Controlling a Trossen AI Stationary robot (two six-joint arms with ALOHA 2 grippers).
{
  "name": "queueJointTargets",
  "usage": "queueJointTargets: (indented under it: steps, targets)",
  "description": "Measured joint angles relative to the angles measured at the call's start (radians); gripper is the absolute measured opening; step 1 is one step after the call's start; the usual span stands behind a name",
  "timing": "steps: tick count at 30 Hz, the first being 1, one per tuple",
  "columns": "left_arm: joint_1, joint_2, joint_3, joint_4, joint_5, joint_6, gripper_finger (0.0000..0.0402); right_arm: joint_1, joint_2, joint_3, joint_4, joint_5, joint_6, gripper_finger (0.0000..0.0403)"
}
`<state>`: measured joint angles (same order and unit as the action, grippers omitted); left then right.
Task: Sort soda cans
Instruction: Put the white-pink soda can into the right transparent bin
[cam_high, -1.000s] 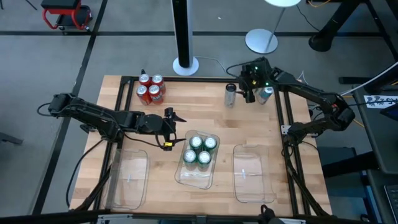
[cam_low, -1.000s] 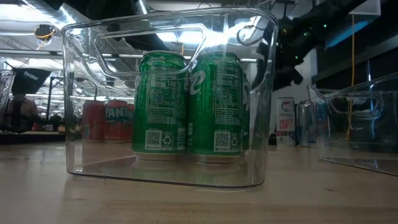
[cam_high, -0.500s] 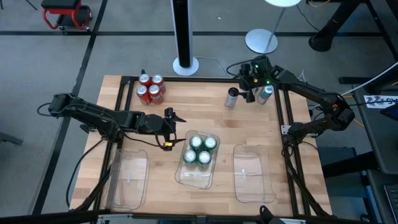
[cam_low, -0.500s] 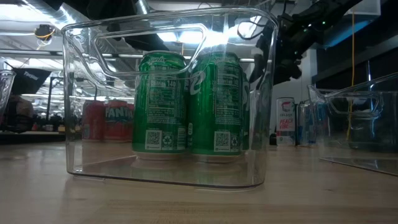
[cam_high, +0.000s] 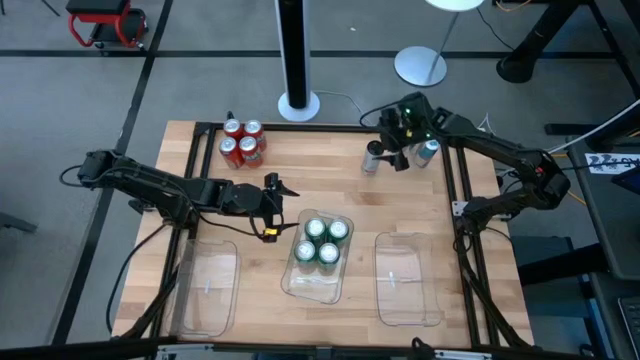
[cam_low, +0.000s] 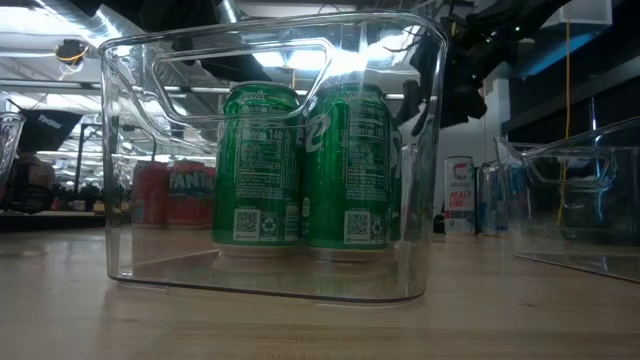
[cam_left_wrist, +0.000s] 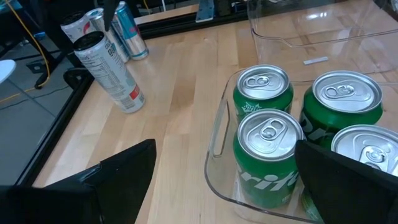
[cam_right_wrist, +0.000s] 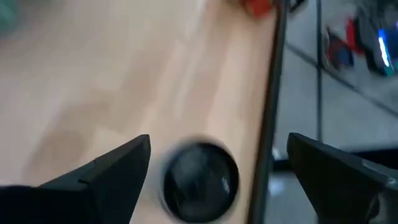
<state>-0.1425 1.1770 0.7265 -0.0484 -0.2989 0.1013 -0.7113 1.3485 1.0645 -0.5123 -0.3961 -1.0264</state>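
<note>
1. Releasing: right gripper (cam_high: 391, 150), upper right, now spread wide above grey can (cam_high: 372, 157); earlier it gripped it.
2. Left gripper (cam_high: 283, 205) unchanged, open, empty, left of centre.
3. Green cans (cam_high: 321, 241) in middle tray (cam_high: 312, 285).

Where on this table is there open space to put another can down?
Bare wood lies between the red cans and the silver can. The left tray and right tray hold nothing. The middle tray is half filled by four green cans. It is crowded by the right gripper at the far right corner.
</note>
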Motion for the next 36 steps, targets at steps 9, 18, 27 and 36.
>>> queueJointTargets:
  steps: [9, 18, 27, 36]
  targets:
    - [0.0, 0.0, 0.0, 0.001, 0.0, 0.002, 0.0371, 0.007, 0.05, 0.0, -0.032, 0.041, 0.004, 0.0381]
    - [0.0, 0.0, 0.0, 0.001, 0.0, 0.003, 0.0371, 0.01, 0.116, 0.0, -0.047, 0.048, 0.011, 0.0381]
    - [0.0, 0.0, 0.0, 0.0, 0.0, 0.003, 0.0371, 0.042, 0.193, -0.001, -0.029, 0.101, 0.012, 0.0381]
    - [0.0, 0.0, 0.0, 0.001, 0.0, 0.003, 0.0371, 0.066, 0.24, 0.001, -0.032, 0.187, 0.011, 0.0381]
